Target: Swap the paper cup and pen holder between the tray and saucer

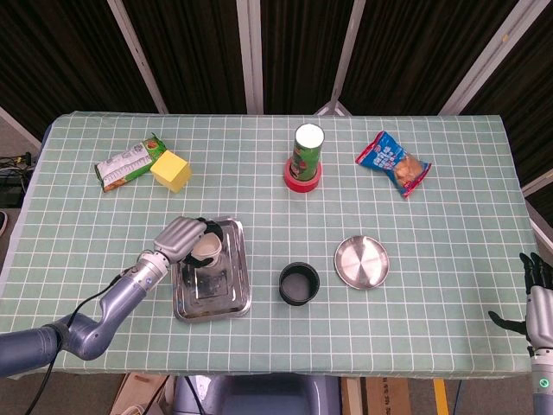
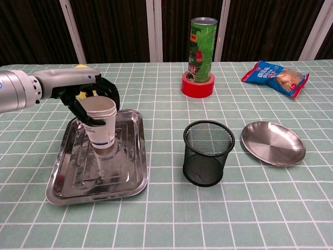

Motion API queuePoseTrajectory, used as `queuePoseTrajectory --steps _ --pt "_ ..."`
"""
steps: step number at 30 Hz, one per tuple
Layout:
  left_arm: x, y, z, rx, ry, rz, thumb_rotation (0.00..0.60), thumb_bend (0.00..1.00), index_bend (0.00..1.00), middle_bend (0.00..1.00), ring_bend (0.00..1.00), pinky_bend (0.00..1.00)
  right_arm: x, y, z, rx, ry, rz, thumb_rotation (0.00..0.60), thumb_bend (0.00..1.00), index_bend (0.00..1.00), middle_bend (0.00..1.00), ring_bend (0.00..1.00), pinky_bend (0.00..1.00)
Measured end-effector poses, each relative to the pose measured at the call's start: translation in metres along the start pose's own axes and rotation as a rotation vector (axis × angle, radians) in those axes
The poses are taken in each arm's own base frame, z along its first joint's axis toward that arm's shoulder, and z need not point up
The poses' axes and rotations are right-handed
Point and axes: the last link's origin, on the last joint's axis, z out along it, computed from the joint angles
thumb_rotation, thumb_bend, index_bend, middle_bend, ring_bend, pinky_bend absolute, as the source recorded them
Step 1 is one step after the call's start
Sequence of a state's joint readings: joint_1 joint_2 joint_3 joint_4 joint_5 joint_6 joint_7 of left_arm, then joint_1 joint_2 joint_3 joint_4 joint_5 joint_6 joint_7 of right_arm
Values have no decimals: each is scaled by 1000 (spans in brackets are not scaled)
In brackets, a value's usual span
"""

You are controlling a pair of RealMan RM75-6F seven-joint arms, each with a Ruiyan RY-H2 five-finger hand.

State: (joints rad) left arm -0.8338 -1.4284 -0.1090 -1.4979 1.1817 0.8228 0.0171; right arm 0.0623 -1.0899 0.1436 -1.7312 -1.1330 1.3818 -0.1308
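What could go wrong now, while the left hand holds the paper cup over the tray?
The paper cup looks slightly tilted in the left hand above the tray; released now, it might tip over. Withdrawing, the fingers could drag it along. The pen holder stands on the table beside the saucer, so a later reach might bump it.
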Motion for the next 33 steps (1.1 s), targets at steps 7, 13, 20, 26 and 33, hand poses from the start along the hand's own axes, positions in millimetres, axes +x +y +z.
queuePoseTrajectory --steps 7,13,20,26,33 --pt "-13 -1 0 -26 -69 -1 600 166 310 107 80 248 0 0 -1 2 0 0 600 0 0 7 50 0" --pt "-3 4 -7 -47 -79 -5 600 64 256 24 4 192 1 0 -3 8 0 -6 600 0 0 7 50 0" --pt "21 15 -25 -81 1 10 600 64 242 11 0 162 2 -1 -4 9 0 -12 600 0 0 7 50 0" --pt "41 11 -65 -66 193 64 600 65 240 20 0 181 2 -2 -4 33 -8 -13 600 0 0 7 50 0" --pt "29 -33 -167 175 414 84 600 65 234 21 0 173 -2 -18 1 168 -35 19 600 0 0 8 50 0"
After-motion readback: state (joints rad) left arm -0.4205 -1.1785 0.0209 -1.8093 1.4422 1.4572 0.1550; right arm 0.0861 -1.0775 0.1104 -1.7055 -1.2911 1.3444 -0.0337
